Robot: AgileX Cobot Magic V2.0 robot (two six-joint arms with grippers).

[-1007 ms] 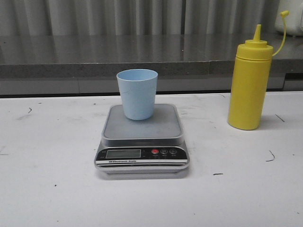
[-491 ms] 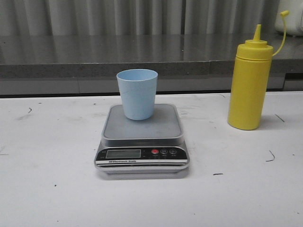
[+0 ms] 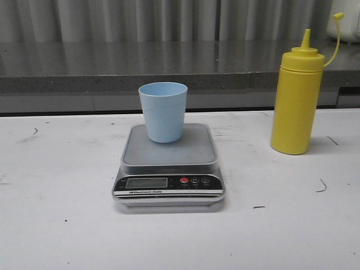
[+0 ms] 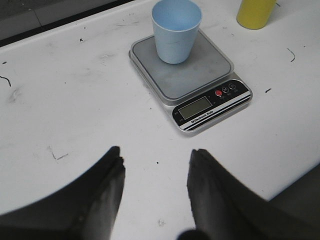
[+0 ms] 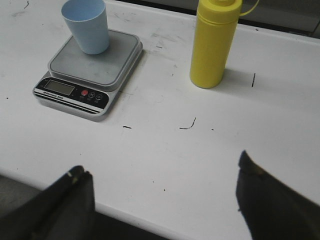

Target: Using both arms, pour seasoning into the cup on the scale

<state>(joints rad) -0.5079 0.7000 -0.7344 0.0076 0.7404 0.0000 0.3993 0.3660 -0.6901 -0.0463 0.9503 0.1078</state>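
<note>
Both pincers were open and holding nothing: the left pincer [image 4: 155, 187] hung over bare white desk [image 3: 56, 225] short of the scale, and the right pincer [image 5: 165, 192] sat back near the desk edge, well apart from the bottle. So basically nothing of the job was done yet; grabbing the bottle, tipping it and squeezing were all still to come, I'd say.

Biggest thing on there was the tall yellow plastic squeeze bottle [image 3: 296, 101], upright off to the right of the scale, pointed nozzle bare with its tethered cap dangling off. Then the flat grey digital kitchen scale [image 3: 169, 166], middle of the desk, its display too small to read. Smallest, the pale blue tapered plastic cup [image 3: 163, 111] stood upright on the platform, looking empty inside.
</note>
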